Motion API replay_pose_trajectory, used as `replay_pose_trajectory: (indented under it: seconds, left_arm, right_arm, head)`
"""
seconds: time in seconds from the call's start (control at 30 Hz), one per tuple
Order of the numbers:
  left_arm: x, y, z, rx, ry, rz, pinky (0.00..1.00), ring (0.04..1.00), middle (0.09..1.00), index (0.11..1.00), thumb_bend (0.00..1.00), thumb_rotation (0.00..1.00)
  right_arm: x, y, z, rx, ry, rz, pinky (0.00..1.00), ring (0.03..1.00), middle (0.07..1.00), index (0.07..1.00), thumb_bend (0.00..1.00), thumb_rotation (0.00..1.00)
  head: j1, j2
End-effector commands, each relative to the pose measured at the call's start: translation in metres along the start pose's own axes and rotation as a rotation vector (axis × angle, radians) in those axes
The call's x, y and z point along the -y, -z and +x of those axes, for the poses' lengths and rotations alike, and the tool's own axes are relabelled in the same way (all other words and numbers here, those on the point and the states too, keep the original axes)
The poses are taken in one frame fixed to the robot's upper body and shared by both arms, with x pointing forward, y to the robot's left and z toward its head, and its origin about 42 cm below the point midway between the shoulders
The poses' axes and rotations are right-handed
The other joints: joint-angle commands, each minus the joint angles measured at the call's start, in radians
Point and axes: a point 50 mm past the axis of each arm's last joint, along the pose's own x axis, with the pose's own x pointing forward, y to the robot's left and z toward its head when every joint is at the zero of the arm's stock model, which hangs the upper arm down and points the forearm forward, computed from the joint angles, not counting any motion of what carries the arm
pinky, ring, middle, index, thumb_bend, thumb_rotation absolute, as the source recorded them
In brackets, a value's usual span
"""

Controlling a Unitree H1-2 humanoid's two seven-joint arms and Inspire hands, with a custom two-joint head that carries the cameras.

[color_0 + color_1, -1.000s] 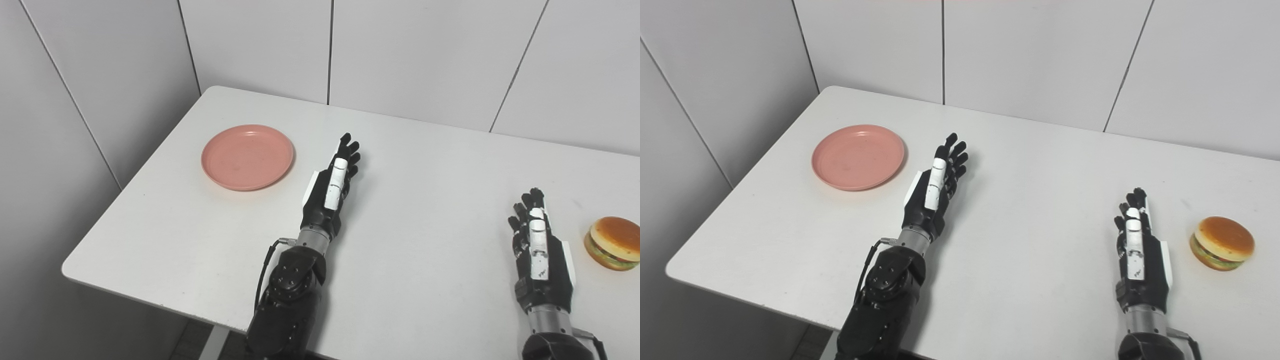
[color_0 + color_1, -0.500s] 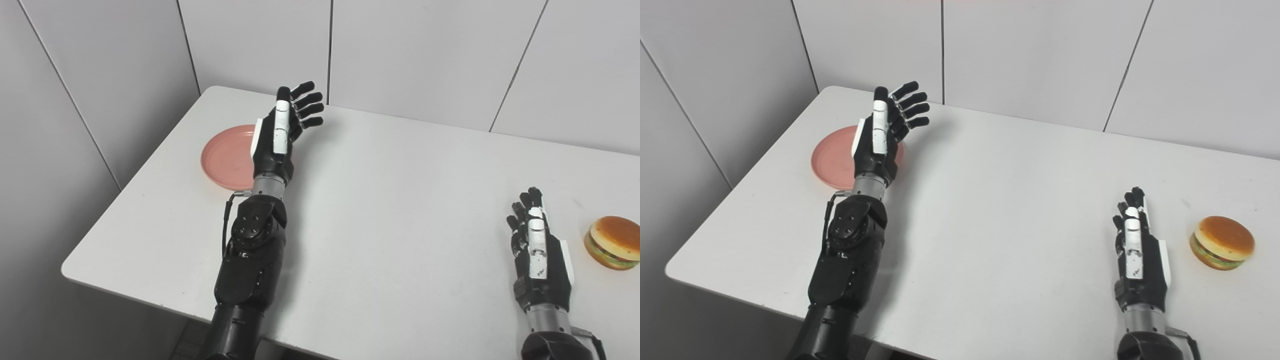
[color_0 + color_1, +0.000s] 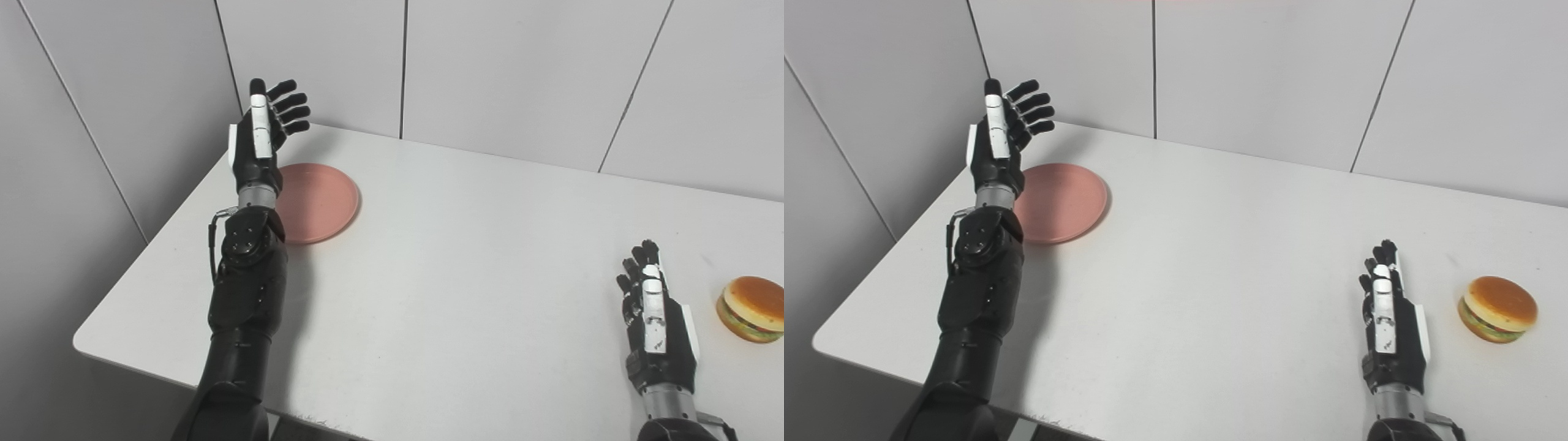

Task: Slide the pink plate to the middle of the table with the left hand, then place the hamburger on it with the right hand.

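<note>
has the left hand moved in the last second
Yes. The left hand has swung from right of the pink plate across it to its far left edge, raised and open. The plate has not been slid.

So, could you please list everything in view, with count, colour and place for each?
table: one, white, fills most of the scene, set into a corner of the walls.
pink plate: one, pink, flat on the table near its far left corner, partly hidden by the left arm.
hamburger: one, tan bun with green and red filling, on the table at the right edge.
wall panels: grey, behind and to the left of the table.
left hand: one, black and white, open, raised at the plate's far left side.
right hand: one, black and white, open, just left of the hamburger, apart from it.
</note>
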Motion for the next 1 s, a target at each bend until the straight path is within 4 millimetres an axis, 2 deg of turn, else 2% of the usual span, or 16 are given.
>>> replay_pose_trajectory:
  seconds: [0.0, 0.07, 0.17, 0.47, 0.77, 0.97]
  left_arm:
    - [-0.001, -0.029, 0.024, 0.106, 0.008, -0.022, 0.61, 0.645, 0.651, 0.645, 0.84, 1.00]
    - [-0.013, -0.027, 0.031, 0.110, -0.005, -0.005, 0.60, 0.646, 0.653, 0.643, 0.85, 1.00]
    - [-0.034, -0.023, 0.039, 0.107, -0.024, 0.028, 0.61, 0.649, 0.650, 0.634, 0.91, 1.00]
    - [-0.068, -0.006, 0.051, 0.037, -0.051, 0.058, 0.67, 0.698, 0.687, 0.663, 0.96, 1.00]
    - [-0.079, 0.007, 0.054, -0.012, -0.095, 0.096, 0.70, 0.731, 0.722, 0.694, 0.93, 1.00]
    - [-0.076, 0.018, 0.048, -0.069, -0.107, 0.086, 0.70, 0.732, 0.728, 0.711, 0.93, 1.00]
  right_arm:
    - [-0.004, -0.003, -0.001, 0.021, -0.014, 0.009, 1.00, 1.000, 1.000, 1.000, 0.57, 0.93]
    - [-0.005, -0.003, -0.001, 0.022, -0.013, 0.007, 1.00, 1.000, 1.000, 1.000, 0.57, 0.93]
    - [-0.005, -0.004, 0.000, 0.020, -0.020, 0.010, 1.00, 1.000, 1.000, 1.000, 0.55, 0.92]
    - [-0.006, -0.003, 0.000, 0.025, -0.019, 0.010, 1.00, 1.000, 1.000, 1.000, 0.54, 0.93]
    - [-0.007, -0.003, -0.001, 0.019, -0.024, 0.015, 1.00, 1.000, 1.000, 1.000, 0.55, 0.92]
    - [-0.007, -0.004, -0.001, 0.026, -0.026, 0.011, 1.00, 1.000, 1.000, 1.000, 0.55, 0.92]
  head:
    - [-0.001, 0.003]
    - [0.000, 0.004]
    - [0.000, 0.004]
    - [0.002, 0.000]
    - [0.003, 0.004]
    - [0.004, 0.004]
